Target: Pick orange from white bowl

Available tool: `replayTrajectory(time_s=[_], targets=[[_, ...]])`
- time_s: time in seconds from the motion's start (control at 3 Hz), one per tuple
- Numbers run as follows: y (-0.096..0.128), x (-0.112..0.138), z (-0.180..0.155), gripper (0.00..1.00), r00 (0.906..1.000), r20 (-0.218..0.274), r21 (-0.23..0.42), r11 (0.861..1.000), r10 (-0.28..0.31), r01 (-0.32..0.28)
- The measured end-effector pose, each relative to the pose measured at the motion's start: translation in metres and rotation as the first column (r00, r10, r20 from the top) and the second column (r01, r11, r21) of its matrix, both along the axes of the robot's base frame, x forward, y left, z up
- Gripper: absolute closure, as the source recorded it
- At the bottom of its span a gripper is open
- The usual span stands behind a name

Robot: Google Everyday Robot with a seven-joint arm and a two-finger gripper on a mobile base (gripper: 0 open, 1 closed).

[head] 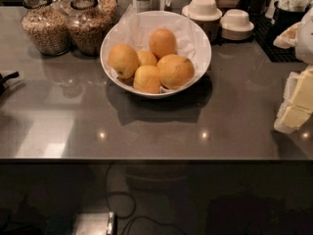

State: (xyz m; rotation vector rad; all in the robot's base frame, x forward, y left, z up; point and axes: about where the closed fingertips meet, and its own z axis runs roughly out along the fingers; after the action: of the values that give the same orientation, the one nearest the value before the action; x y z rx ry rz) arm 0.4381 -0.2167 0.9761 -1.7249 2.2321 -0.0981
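The white bowl (201,39) stands at the middle back of the grey counter, lined with crinkled white paper. Several oranges lie in it. The orange (175,71), the largest, sits at the front right of the bowl, touching a smaller one (146,79). Other smaller ones lie at the left (122,60), the middle (146,58) and the back (162,42). My gripper (295,106), a white and pale yellow shape, is at the right edge of the view, well to the right of the bowl and apart from it, holding nothing that I can see.
Two glass jars of grain (45,27) (87,28) stand at the back left. White stacked cups (202,9) (236,21) stand behind the bowl at the right. A dark object (7,80) pokes in at the left edge. The counter's front edge (156,159) runs across below.
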Motion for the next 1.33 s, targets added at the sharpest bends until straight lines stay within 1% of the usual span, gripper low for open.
replayTrajectory(time_s=[0.33,0.67,1.0,1.33], targets=[[0.000,0.000,0.000,0.00,1.0000,0.000,0.000,1.000,0.000,0.000],[0.005,0.002,0.002,0.00,0.9999,0.007,0.025,1.000,0.016,-0.016],[0.037,0.008,0.010,0.00,0.9930,0.064,0.087,0.991,0.099,-0.104],[0.081,0.029,0.024,0.00,0.9826,0.097,0.164,0.971,0.158,-0.173]])
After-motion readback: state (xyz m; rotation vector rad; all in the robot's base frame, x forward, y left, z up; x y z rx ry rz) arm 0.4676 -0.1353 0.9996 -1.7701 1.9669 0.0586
